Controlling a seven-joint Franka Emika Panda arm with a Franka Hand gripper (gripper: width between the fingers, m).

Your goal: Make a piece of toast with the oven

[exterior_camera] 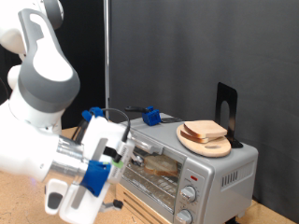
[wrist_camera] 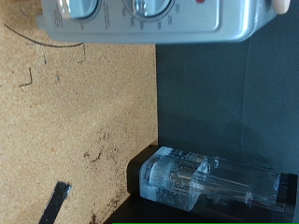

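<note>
Hovering before the oven (exterior_camera: 177, 173) — end effector (exterior_camera: 79, 191) holds nothing visible.

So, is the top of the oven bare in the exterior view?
No, a round wooden board with bread slices stacked on it sits on top of the oven.

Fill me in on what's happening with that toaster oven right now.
A Franka arm has its gripper low in front of the oven, at the exterior view's left of the door. It holds nothing that shows. A slice of bread seems to sit inside behind the glass. More slices rest on a round wooden board on top of the oven. The wrist view shows the oven's knobs.
</note>
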